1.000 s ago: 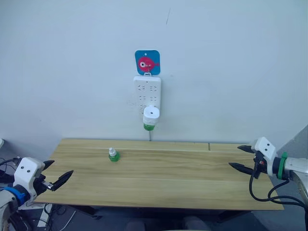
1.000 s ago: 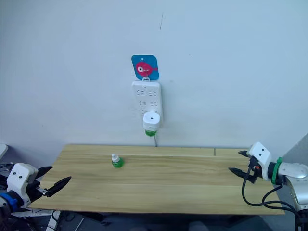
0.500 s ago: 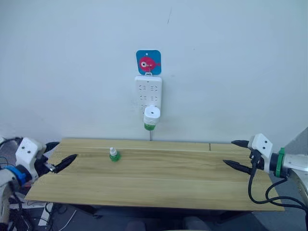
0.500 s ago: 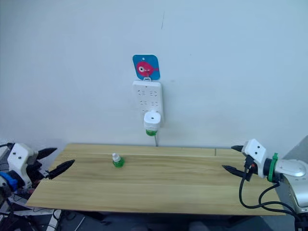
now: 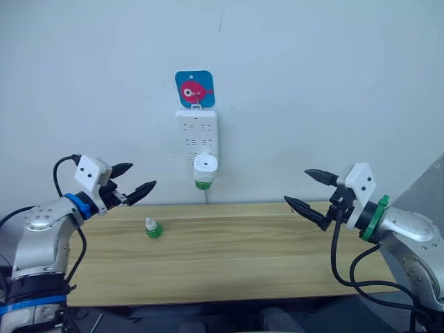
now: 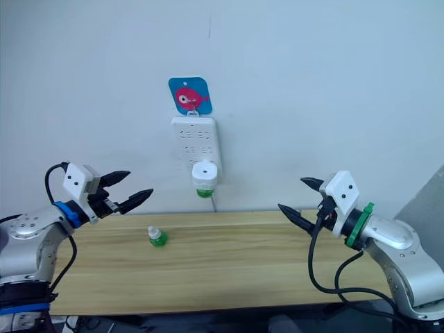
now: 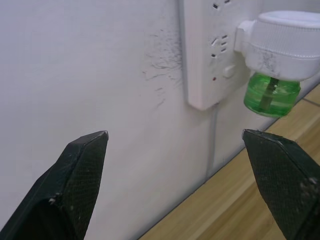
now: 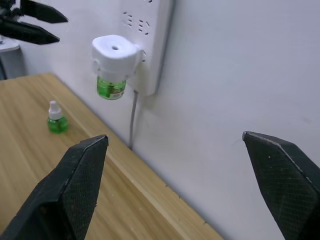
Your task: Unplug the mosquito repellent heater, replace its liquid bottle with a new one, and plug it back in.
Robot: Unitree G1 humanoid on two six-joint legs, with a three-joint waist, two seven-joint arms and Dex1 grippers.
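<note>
The mosquito repellent heater is a white rounded unit plugged into the lowest socket of the wall power strip, with a green liquid bottle screwed in under it. A second small green bottle with a white cap stands on the wooden table, left of centre. My left gripper is open in the air, left of the heater and above the table bottle. My right gripper is open too, raised on the right and pointing toward the wall. Both wrist views show the heater ahead, untouched.
A blue square hook with a pink fish holds the power strip, whose cord drops behind the table's back edge. The wall stands right behind the table. A grey surface edges in at the far right.
Both arms have lifted from beside the table's ends and swung inward toward the wall, both grippers staying open. The camera has shifted. Heater and bottle have not moved.
</note>
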